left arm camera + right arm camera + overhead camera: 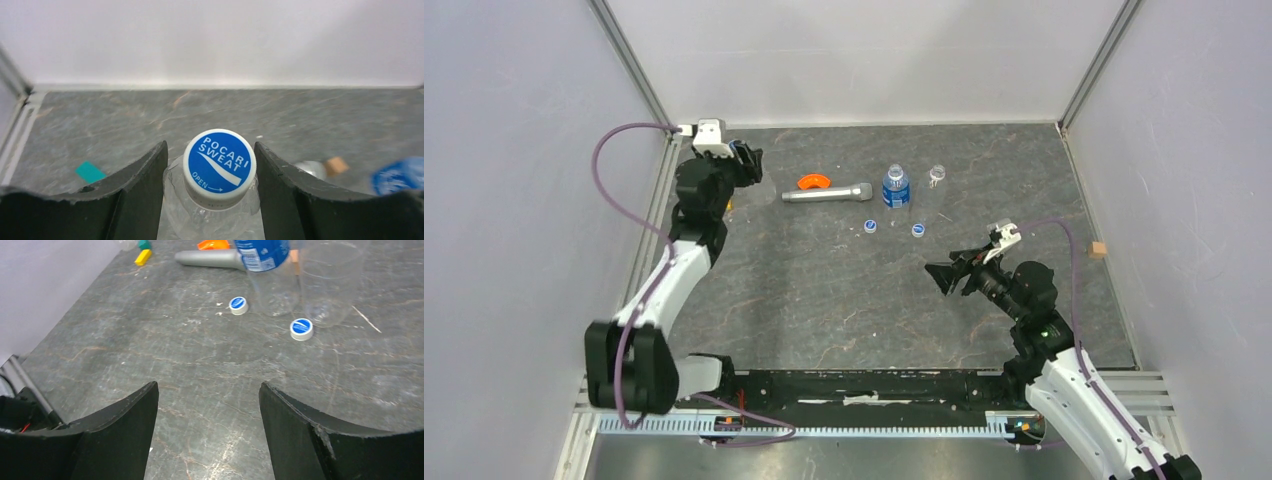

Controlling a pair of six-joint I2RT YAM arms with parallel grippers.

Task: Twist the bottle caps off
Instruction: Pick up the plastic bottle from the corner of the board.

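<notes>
Jaws of the left gripper: closed partway on a clear capped bottle. One black finger lay against each side of its shoulder, just below the blue-topped cap. The cap sat on the neck, clear of both fingers.
- Position: far left corner of the table, close to the left wall and the far wall. Room was tight on those two sides and open to the right.
- Nearby: a teal block and a yellow block.

Jaws of the right gripper: wide apart, nothing between them. It hung over bare table right of centre, with open room all round.

Far middle of the table:
- A blue-labelled bottle and a plain bottle stood upright just beside each other, the plain one open at the mouth.
- On their near side lay the left loose cap and the right loose cap, apart from each other and blue tops up.
- Left of the labelled bottle a silver cylinder lay on its side.
- An orange curved piece lay just beyond the cylinder.

Right edge: a small wooden cube near the wall, well apart from the rest.
</notes>
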